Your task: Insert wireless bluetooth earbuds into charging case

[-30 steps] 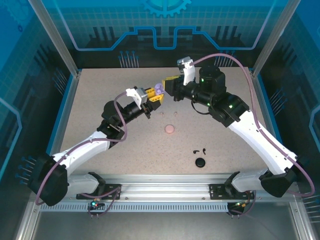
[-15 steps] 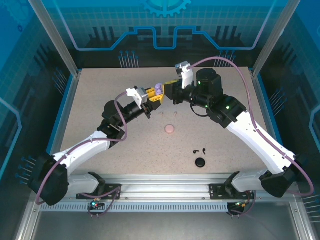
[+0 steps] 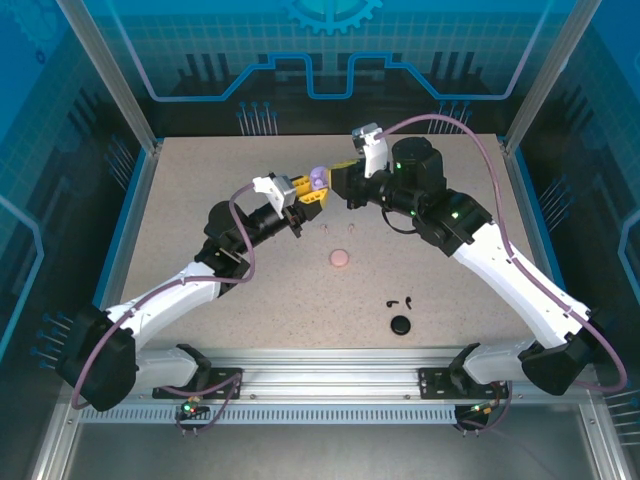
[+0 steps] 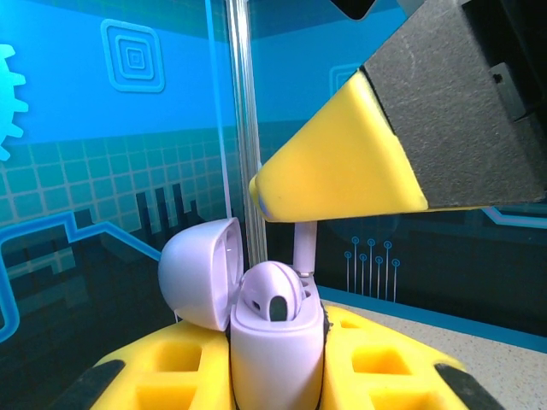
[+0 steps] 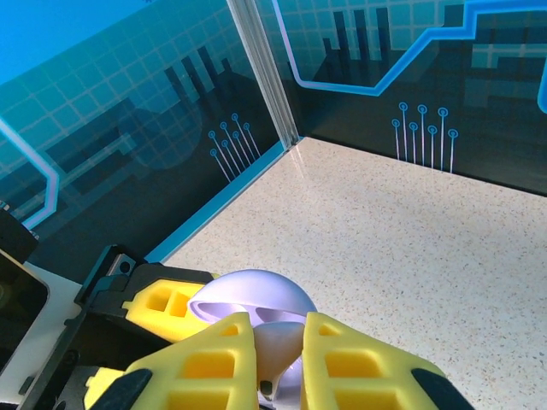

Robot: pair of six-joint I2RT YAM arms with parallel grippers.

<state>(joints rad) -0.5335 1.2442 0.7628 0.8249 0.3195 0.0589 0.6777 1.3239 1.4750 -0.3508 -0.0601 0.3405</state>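
Note:
My left gripper is shut on the purple charging case, held upright above the table with its lid open to the left. One purple earbud sits in the case. My right gripper is shut on the second purple earbud. Its stem points down into the case's other slot, just behind the seated earbud. In the right wrist view the case lid lies just beyond my right gripper's fingertips.
On the table lie a shut pink case with two pink earbuds just behind it. Nearer the front are two black earbuds and a shut black case. Blue glass walls enclose the table.
My right gripper has shifted slightly down, closer to the purple case, with the earbud in it. The left arm has stayed still.

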